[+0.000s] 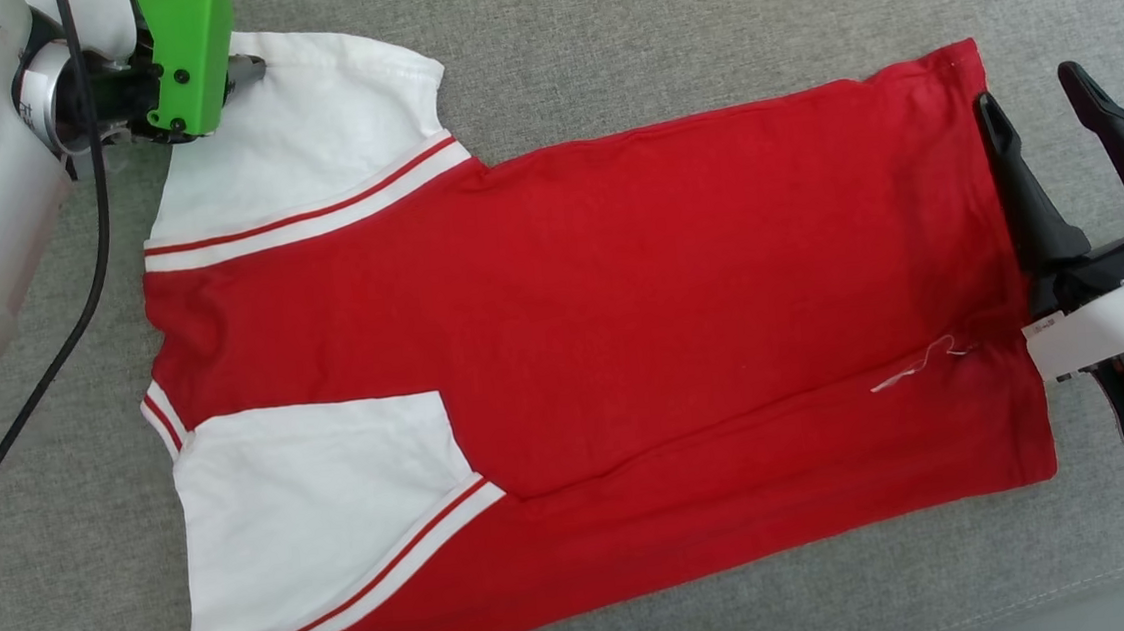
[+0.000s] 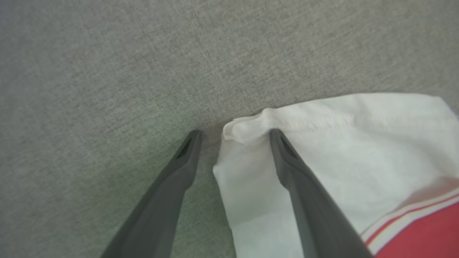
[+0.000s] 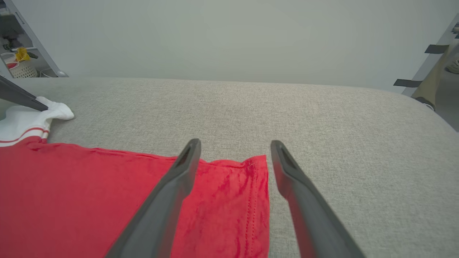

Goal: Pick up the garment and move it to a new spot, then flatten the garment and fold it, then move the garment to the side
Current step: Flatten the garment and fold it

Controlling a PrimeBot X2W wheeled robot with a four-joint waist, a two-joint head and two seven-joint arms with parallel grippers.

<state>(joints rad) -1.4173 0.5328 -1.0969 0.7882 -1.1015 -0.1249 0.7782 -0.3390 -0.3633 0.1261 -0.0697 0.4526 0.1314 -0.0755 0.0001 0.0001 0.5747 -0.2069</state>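
Grey woven fabric surface [image 1: 600, 32] below, carrying one red jersey-style shirt [image 1: 621, 301] with two white short sleeves and red-white striped trim, spread flat, one long side folded over. Two dark two-fingered grippers, both spread wide, holding nothing. At the shirt's upper white sleeve [image 2: 358, 143], left gripper [image 2: 235, 134] straddling its cuff corner. At the shirt's bottom-hem corner, right gripper [image 3: 235, 143], one finger over red cloth, one beside it.

I'm getting bright, even light, shadows soft. Head view's crisp; left wrist view is hazy, its fingers [image 2: 161, 208] blurred up close, and the right wrist view bows at the edges.
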